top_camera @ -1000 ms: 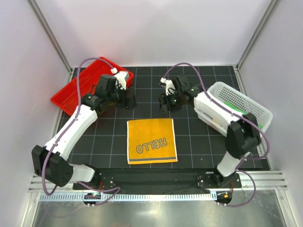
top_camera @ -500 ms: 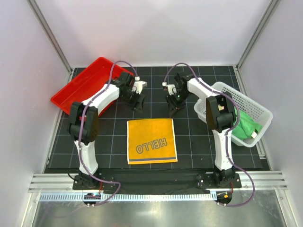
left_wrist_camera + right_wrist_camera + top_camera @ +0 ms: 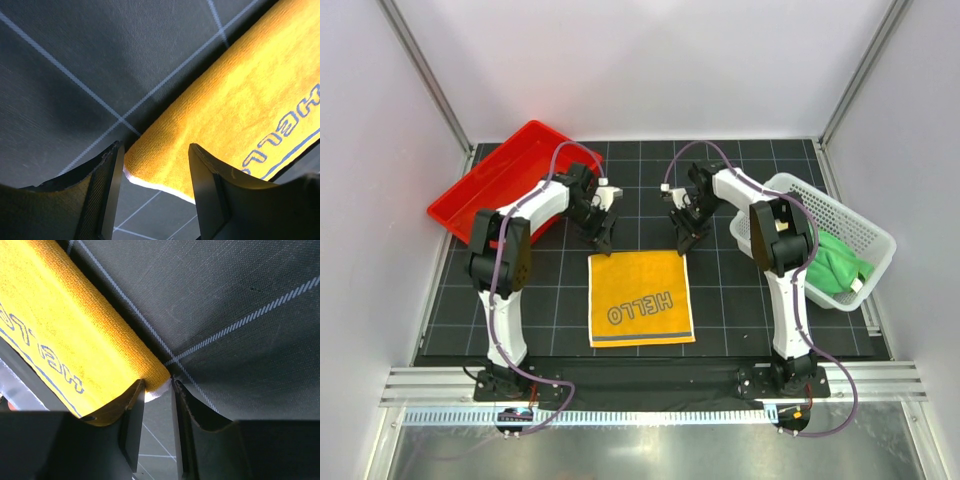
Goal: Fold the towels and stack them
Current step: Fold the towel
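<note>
Both arms are taking the far corners of the yellow HELLO towel (image 3: pixel 640 298), lying flat mid-tabletop (image 3: pixel 720 320).
Left gripper (image 3: pixel 155 172) is straddling its corner, unclenched; right gripper (image 3: pixel 159 390) is pinching its corner; next, lifting both corners toward the near edge.

A yellow-orange towel (image 3: pixel 640 298) of nubby, matt terry cloth is spread on a finely woven dark mat (image 3: pixel 730 300); a glossy red plastic tray (image 3: pixel 495 180) is seen behind.

Green towel (image 3: pixel 835 262) half-hidden in basket (image 3: pixel 860 225); orange towel (image 3: pixel 240 115) cropped in wrist views.
</note>
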`<control>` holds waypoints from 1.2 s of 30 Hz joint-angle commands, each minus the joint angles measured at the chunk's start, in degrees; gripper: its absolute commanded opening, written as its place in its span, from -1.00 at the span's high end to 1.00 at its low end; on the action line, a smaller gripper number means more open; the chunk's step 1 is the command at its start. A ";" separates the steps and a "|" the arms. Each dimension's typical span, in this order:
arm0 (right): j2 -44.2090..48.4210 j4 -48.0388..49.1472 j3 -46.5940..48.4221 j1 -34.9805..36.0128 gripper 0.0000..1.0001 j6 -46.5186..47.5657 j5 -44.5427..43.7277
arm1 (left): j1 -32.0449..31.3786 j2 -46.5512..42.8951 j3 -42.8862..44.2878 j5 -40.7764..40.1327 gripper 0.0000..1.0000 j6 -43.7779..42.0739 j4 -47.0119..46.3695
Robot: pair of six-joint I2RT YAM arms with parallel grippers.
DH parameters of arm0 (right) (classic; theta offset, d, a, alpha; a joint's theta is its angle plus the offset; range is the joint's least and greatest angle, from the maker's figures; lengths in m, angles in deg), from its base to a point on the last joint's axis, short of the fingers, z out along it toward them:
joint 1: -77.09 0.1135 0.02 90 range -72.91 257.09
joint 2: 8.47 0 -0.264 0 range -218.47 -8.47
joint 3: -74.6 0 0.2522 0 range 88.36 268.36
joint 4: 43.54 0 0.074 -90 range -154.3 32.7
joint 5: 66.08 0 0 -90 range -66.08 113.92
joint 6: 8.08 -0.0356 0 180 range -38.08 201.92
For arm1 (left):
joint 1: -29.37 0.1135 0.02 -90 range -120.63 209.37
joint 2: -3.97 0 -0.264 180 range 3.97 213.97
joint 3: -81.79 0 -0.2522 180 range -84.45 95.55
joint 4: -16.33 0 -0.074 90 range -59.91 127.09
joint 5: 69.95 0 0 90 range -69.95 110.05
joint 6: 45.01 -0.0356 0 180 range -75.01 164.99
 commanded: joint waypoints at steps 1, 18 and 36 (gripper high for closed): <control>-0.63 -0.69 0.85 0.05 0.32 1.53 1.02 | -0.08 -0.49 -1.76 -0.24 -0.15 -1.27 0.71; 1.30 2.04 -0.64 -0.39 0.94 0.39 -0.03 | 0.27 -1.02 -2.39 -5.17 0.06 -1.36 0.36; 2.53 3.27 -0.64 -1.18 0.98 -0.40 -2.67 | 0.27 0.82 1.30 -2.62 0.90 -1.10 2.20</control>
